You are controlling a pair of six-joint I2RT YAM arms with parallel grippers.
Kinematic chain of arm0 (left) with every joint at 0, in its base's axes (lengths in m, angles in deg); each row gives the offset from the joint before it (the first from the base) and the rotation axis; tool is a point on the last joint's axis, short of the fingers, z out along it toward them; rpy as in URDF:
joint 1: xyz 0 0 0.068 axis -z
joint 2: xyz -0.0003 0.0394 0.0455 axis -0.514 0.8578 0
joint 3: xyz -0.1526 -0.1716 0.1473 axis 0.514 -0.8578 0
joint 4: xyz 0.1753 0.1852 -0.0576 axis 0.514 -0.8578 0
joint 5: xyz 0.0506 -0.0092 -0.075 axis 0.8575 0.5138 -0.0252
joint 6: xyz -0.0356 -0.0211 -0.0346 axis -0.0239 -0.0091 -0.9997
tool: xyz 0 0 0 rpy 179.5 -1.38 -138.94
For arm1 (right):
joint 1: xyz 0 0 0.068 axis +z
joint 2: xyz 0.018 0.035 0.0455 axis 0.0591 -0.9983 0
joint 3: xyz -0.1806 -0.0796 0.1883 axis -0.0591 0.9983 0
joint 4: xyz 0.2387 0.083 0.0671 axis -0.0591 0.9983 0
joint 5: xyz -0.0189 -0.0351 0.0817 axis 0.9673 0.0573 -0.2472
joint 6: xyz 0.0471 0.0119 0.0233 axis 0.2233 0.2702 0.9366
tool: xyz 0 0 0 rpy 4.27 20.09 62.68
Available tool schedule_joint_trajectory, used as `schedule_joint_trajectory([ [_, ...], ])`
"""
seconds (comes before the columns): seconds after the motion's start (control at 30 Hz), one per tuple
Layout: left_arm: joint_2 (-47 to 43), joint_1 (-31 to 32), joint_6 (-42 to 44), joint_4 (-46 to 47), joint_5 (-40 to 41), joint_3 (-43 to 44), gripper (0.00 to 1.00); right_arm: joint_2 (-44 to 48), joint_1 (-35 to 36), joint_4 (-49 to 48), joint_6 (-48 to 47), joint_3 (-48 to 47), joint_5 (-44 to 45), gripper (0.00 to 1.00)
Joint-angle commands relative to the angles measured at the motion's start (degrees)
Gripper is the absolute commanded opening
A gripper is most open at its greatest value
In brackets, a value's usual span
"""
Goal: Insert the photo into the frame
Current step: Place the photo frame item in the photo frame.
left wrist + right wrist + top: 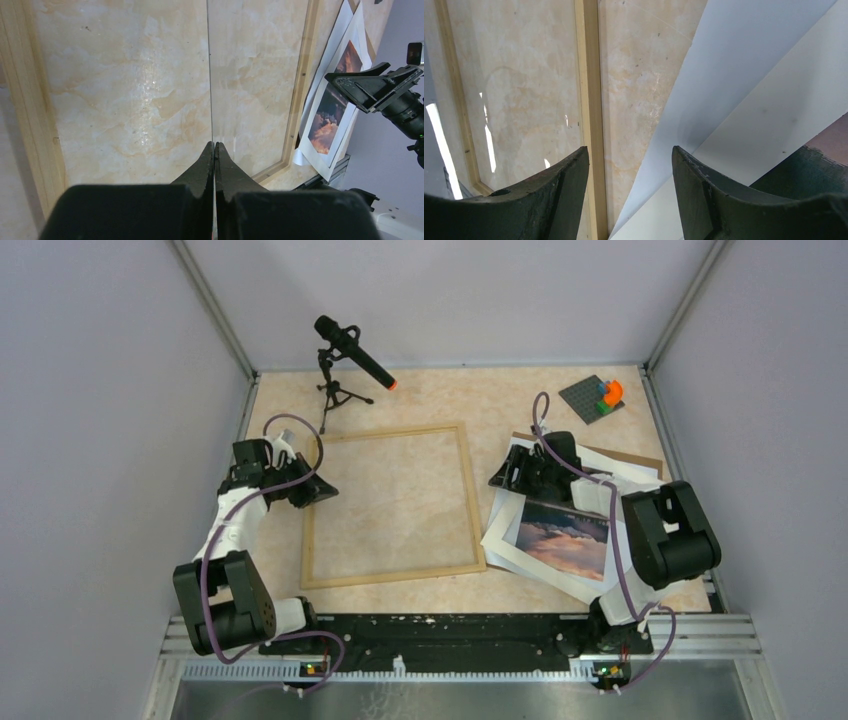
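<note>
Frame [392, 575]: lies flat on the table [450, 400], centre, bare table surface showing inside it.
Photo [565, 540]: outside the frame, just right of its near right corner, face up on top of a stack of white sheets [625, 468].
Left hand [322, 490]: fingertips pressed together just inside the frame's left strip; cannot tell whether anything thin is pinched.
Right hand [500, 480]: jaws apart, nothing between them, above the left edge of the white sheets, beside the frame's right strip.
Brown board [645, 458]: under the sheets, far corner showing.
Microphone [355, 352]: on a tripod, beyond the frame.
Brick plate [590, 398]: far right corner.
</note>
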Motion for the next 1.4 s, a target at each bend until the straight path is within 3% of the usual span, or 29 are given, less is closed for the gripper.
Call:
schedule_joint_trajectory([
  [0.0,-1.35,-0.24,1.15,1.51,-0.94,2.15,0.00,-0.45,-0.30,-2.52,0.27,0.05,-0.69,0.61],
  [0.73,-2.72,-0.20,1.98,0.04,1.96,4.21,0.00,-0.61,-0.30,-2.78,0.30,0.18,-1.05,0.61],
  [1.37,-3.59,-0.24,-3.21,4.07,-3.02,-1.75,0.00,-1.08,-0.21,-3.22,0.58,0.20,-1.56,0.61],
])
